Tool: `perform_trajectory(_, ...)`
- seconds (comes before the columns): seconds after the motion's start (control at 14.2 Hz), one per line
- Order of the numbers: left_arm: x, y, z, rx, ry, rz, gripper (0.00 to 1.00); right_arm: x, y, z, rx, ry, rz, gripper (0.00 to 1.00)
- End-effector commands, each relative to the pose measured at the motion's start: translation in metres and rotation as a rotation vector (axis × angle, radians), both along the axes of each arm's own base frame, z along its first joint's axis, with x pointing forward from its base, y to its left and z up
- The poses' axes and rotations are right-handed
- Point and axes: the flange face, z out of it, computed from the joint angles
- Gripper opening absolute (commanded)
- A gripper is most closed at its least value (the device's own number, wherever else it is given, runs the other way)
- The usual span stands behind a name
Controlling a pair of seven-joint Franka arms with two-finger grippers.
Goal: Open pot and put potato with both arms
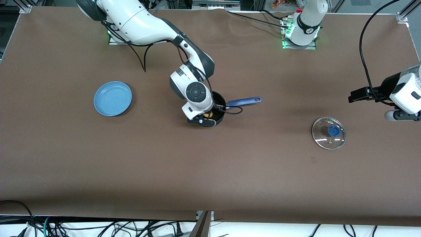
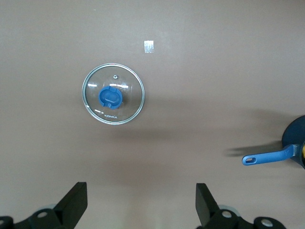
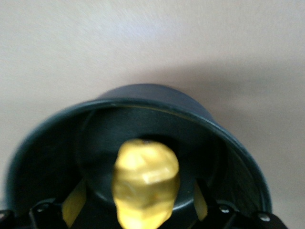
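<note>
The black pot (image 1: 219, 100) stands uncovered mid-table, its blue handle (image 1: 245, 101) pointing toward the left arm's end. My right gripper (image 1: 205, 120) reaches down into the pot's mouth. In the right wrist view the yellow potato (image 3: 145, 181) sits inside the pot (image 3: 157, 102) between the open fingers (image 3: 74, 202), with a gap on each side. A bit of the potato (image 1: 208, 115) also shows in the front view. My left gripper (image 1: 403, 116) is open and empty, up over the table at the left arm's end. In its wrist view the open gripper (image 2: 141, 205) is above bare table, with the pot's handle (image 2: 267, 156) at the edge.
The glass lid with a blue knob (image 1: 328, 133) lies flat on the table close to the left gripper and also shows in the left wrist view (image 2: 113, 94). A light-blue plate (image 1: 112, 98) lies toward the right arm's end. A small piece of tape (image 2: 149, 46) is on the table.
</note>
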Motion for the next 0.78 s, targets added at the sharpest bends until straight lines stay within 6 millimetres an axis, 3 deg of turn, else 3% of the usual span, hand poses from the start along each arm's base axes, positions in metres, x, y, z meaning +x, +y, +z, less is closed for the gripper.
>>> perform_trajectory(0.0, 0.000, 0.003, 0.001, 0.015, 0.008, 0.000, 1.00, 0.003, -0.002, 0.052, -0.006, -0.037, 0.005, 1.00)
perform_trajectory(0.14, 0.000, 0.005, 0.000, 0.015, 0.010, 0.003, 1.00, 0.011, -0.016, 0.095, -0.005, -0.060, -0.004, 1.00)
perform_trajectory(0.35, 0.000, 0.005, 0.000, 0.014, 0.010, 0.001, 1.00, 0.029, -0.061, 0.165, -0.026, -0.073, -0.045, 1.00)
perform_trajectory(0.56, 0.000, 0.005, 0.000, 0.014, 0.010, 0.001, 1.00, 0.052, -0.134, 0.239, -0.062, -0.119, -0.063, 1.00)
perform_trajectory(0.71, 0.000, 0.005, 0.000, 0.014, 0.010, 0.001, 1.00, 0.063, -0.190, 0.275, -0.098, -0.124, -0.009, 1.00)
